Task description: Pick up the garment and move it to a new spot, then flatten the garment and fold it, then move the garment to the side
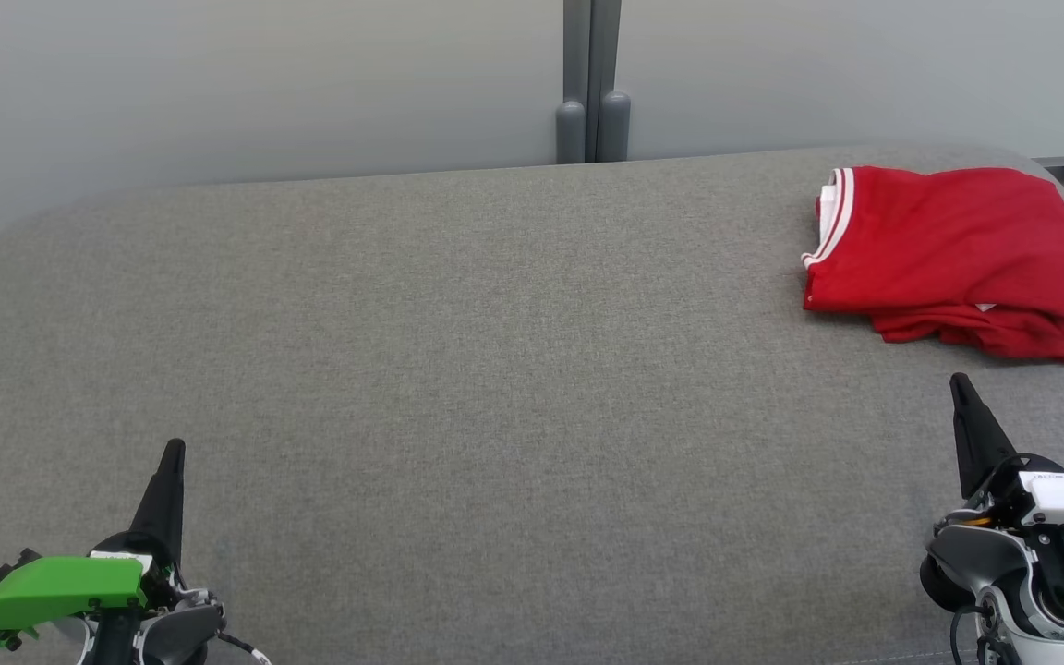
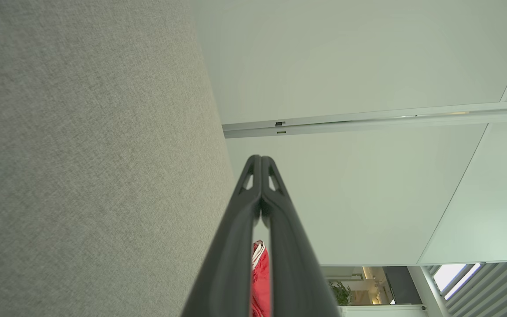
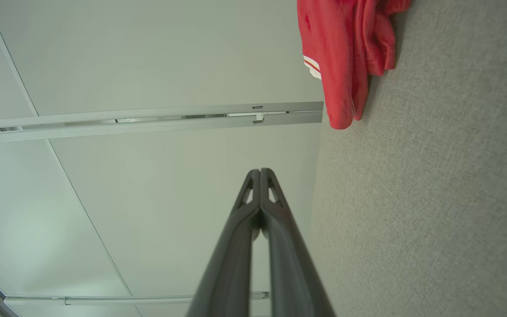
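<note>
Right gripper point(image 1: 959, 380): fingers pinched together, empty, near folded garment point(image 1: 948, 249). Left gripper point(image 1: 176, 448): same, well apart from garment. Step: set-aside, judged done. Next: no grasp needed.

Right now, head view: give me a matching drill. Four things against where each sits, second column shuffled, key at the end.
Things
1 shirt
2 left gripper
3 right gripper
4 posts

Places
a lower right, jaws shut
b back middle, grey
c lower left, jaws shut
d far right, red

Pairs: 1-d, 2-c, 3-a, 4-b
</note>
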Robot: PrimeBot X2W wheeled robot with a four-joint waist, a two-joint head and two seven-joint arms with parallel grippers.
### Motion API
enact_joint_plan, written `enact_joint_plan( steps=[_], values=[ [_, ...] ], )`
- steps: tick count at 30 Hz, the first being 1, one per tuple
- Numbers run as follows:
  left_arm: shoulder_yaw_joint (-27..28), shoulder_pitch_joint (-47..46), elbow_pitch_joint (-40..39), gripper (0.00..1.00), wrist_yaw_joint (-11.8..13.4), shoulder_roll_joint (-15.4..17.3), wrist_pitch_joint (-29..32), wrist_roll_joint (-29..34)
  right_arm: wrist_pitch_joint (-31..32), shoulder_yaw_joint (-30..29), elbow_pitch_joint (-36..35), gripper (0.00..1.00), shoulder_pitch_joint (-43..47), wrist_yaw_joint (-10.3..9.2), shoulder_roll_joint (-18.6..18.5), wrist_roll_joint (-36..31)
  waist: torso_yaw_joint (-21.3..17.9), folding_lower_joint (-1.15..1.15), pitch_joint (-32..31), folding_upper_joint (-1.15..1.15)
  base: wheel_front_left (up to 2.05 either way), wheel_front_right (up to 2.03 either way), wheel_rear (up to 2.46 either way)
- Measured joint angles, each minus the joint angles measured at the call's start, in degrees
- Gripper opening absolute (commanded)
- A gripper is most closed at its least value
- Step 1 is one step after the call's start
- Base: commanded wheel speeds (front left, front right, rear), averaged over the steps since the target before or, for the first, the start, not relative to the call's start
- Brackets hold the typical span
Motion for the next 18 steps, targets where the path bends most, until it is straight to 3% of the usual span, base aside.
enact_joint_plan(
  steps=[18],
  values=[
    [0.01,0.00,0.00,0.00,0.00,-0.01,0.00,0.00,0.00,0.01,-0.01,0.00,-0.01,0.00,0.00,0.00,0.00,0.00,0.00,0.00,0.00,0.00,0.00]
  ],
)
